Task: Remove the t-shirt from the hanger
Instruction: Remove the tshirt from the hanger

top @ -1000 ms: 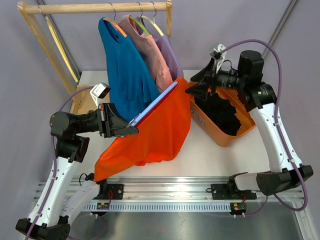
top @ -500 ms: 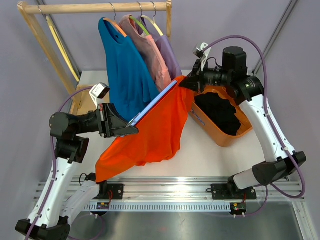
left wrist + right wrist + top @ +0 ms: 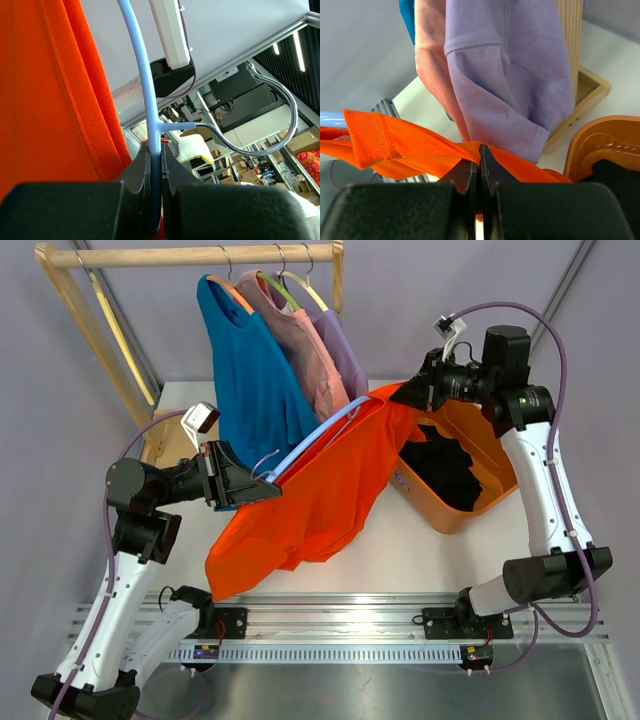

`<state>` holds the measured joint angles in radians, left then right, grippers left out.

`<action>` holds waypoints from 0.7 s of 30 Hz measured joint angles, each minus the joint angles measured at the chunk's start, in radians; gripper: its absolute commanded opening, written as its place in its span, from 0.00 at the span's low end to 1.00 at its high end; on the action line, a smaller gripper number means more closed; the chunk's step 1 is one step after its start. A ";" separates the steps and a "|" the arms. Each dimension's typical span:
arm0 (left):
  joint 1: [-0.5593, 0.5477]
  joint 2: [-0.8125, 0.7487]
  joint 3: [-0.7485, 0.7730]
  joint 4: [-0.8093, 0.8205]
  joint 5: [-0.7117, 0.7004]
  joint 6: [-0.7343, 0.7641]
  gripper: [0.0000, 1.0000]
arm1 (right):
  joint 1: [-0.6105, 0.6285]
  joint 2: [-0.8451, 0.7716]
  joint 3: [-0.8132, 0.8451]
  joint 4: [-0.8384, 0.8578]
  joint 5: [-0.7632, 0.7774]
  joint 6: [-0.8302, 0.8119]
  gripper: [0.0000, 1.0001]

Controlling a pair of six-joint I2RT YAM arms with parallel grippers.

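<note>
Both jaws are closed: your left jaws anchor the hanger (image 3: 146,100) so your right jaws, pinching the t-shirt (image 3: 385,137), can pull it free.

Far end of hanger (image 3: 143,65) hidden inside orange t-shirt (image 3: 320,500).

We count: one orange t-shirt (image 3: 320,500), one pale-blue hanger (image 3: 142,70), three hung shirts (image 3: 250,390), one wooden rack (image 3: 190,255), one orange bin (image 3: 440,510), one white table (image 3: 400,555).
</note>
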<state>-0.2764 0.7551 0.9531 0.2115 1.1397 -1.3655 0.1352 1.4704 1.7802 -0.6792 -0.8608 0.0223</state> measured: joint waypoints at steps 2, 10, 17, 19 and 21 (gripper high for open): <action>0.000 0.002 0.000 0.005 0.000 -0.014 0.00 | 0.000 0.020 0.000 -0.005 -0.017 0.023 0.00; 0.001 0.055 0.000 0.235 -0.005 -0.253 0.00 | 0.000 0.096 -0.056 -0.023 -0.087 0.086 0.00; 0.002 0.095 0.011 0.409 -0.005 -0.363 0.00 | 0.002 0.116 -0.129 -0.018 -0.191 0.103 0.00; 0.002 0.096 0.029 0.395 0.002 -0.343 0.00 | 0.006 0.108 -0.156 0.005 -0.237 0.080 0.00; 0.002 0.095 0.048 0.358 0.011 -0.298 0.00 | 0.022 0.077 -0.203 0.034 -0.272 0.014 0.00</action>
<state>-0.2745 0.8497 1.0016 0.5697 1.1511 -1.6638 0.1574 1.5478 1.5772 -0.6456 -1.1332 0.0364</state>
